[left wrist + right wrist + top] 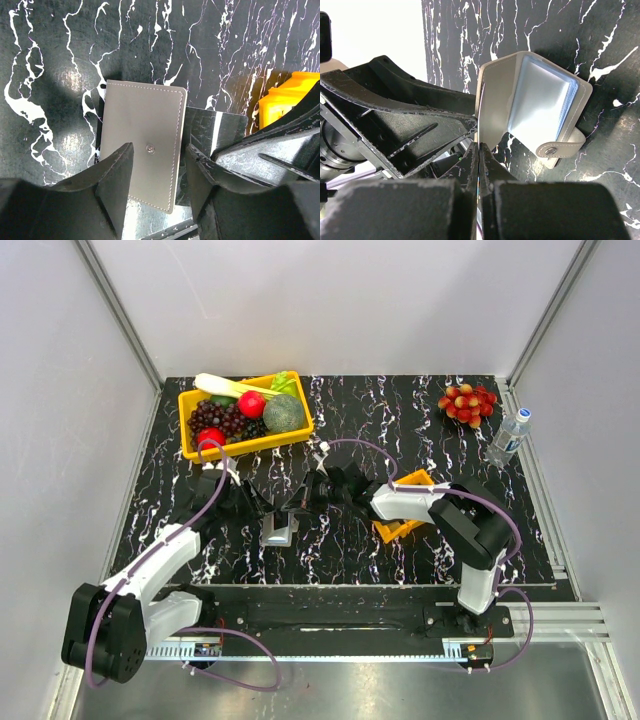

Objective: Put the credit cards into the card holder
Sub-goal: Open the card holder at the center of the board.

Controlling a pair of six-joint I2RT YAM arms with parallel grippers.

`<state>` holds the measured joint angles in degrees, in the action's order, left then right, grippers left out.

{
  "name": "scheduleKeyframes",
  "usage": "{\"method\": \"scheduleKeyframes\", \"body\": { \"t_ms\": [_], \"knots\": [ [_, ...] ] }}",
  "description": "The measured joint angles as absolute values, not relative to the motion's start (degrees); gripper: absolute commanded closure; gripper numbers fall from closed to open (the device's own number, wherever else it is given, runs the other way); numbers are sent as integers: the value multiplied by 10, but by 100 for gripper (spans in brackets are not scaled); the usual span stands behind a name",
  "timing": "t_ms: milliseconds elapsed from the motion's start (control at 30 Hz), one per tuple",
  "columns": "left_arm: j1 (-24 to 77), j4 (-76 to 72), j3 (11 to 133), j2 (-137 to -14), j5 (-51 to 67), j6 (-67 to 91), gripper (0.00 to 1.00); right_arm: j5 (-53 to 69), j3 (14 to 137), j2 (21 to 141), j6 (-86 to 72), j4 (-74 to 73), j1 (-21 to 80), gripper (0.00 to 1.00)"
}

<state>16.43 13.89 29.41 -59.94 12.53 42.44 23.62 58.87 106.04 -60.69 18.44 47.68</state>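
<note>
- Left tool point(160, 150) is held half-spread astride the card holder point(142, 120), probably so that its cover is steadied; firm contact cannot be told.
- Right tool point(479, 150) is closed, apparently on a thin credit card point(216, 131), which is presented just beside the holder's raised cover, ready for insertion.
- Orange tray point(287, 95) is seen farther back on the tabletop point(60, 50).

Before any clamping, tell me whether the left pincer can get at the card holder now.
Likely yes: the card holder faces the left pincer, fingers open, nothing between; a dark credit card sits just beside.
</note>
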Motion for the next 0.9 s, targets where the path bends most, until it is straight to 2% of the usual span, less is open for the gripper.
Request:
{"method": "scheduleKeyframes", "body": {
  "t_ms": [167, 333, 367, 400, 433, 467, 567, 667, 900],
  "knots": [
    [163, 137, 294, -599, 125, 420, 69, 238, 589, 1060, -609, 186, 477, 100],
    [160, 141, 294, -597, 123, 418, 68, 243, 589, 1060, -609, 189, 477, 100],
    [160, 142, 294, -597, 123, 418, 65, 246, 589, 1060, -609, 190, 477, 100],
    [159, 143, 294, -597, 123, 418, 55, 247, 589, 1060, -609, 190, 477, 100],
    [159, 144, 294, -597, 122, 418, 39, 248, 589, 1060, -609, 190, 477, 100],
    [158, 146, 294, -596, 119, 416, 28, 249, 589, 1060, -610, 190, 477, 100],
    [154, 151, 294, -589, 115, 414, 17, 251, 589, 1060, -612, 190, 477, 100],
    [154, 156, 294, -577, 113, 414, 14, 256, 589, 1060, -616, 195, 477, 100],
    [151, 175, 294, -555, 105, 415, 14, 267, 593, 1061, -619, 201, 477, 100]
  ]
}}
